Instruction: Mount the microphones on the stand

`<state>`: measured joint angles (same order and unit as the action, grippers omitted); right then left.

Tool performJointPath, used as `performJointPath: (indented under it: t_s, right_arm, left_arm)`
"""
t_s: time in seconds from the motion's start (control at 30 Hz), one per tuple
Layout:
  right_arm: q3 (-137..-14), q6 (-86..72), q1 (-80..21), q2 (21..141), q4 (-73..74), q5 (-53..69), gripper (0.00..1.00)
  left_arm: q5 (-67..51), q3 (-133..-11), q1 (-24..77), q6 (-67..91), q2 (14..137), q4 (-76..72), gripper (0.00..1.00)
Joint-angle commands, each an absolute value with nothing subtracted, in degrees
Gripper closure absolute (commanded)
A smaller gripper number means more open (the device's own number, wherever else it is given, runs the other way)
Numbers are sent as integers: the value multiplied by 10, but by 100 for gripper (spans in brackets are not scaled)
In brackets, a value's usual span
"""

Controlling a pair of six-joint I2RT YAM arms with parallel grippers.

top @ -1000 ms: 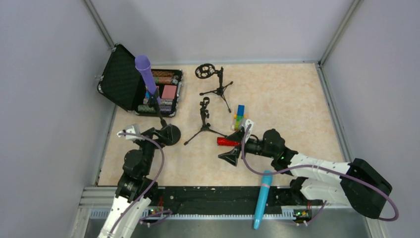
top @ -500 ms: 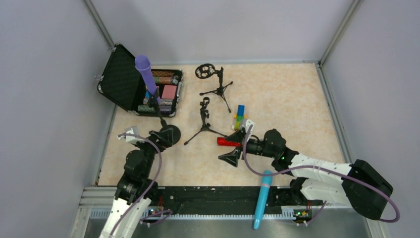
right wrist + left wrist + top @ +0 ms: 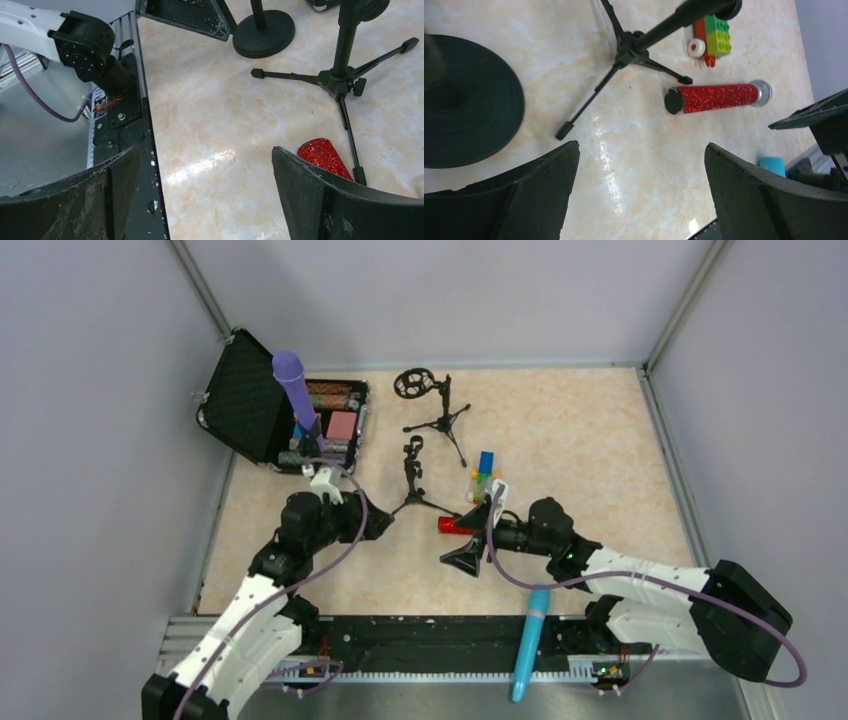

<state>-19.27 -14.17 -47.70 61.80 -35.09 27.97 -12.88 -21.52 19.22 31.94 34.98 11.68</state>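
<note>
At the far left, the all-purple stick microphone (image 3: 293, 385) stands upright in the black stand with a round disc base (image 3: 464, 120), in front of the open black case (image 3: 245, 410), so we count this one as already attached. What changes is the left arm: a moment ago it was folded back near that disc base, and now it reaches forward toward the middle of the table. The left gripper (image 3: 372, 522) has its jaws wide apart and holds nothing. In the wrist view it hovers over the bare marble-pattern tabletop (image 3: 624, 150), with the disc base on one side and the small black tripod stand with a clip on top (image 3: 412, 480) just ahead. To the right of this tripod, the glittery red microphone with a silver ball head (image 3: 716, 97) lies flat on the table, near the small multicoloured block toy (image 3: 484, 475). The right gripper (image 3: 472, 538) has hardly moved. It is also spread open and empty, well above the table, and the red microphone is just beside one finger, not grasped. The cyan-blue microphone (image 3: 530, 640) lies across the black rail (image 3: 430, 635) at the near edge, well apart from the stands. We judge that the left arm comes in to steady the tripod or to help with the red microphone, so the second attachment is only starting.
</note>
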Motion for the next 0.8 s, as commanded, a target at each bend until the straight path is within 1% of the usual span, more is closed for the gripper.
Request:
performJointPath:
  t_s: [0.0, 0.17, 0.57, 0.77]
  right_arm:
    - [-235, -160, -471, 629, -318, 261, 1]
    - [-238, -167, -469, 632, -299, 246, 1]
    - [-242, -183, -460, 629, -292, 233, 1]
    - [-289, -200, -454, 638, -248, 195, 1]
  left_arm:
    - [-229, -258, 192, 294, 423, 80, 1]
    - [-225, -263, 200, 290, 441, 80, 1]
    - [-200, -246, 218, 283, 380, 67, 1]
    - [-196, -258, 243, 268, 353, 72, 1]
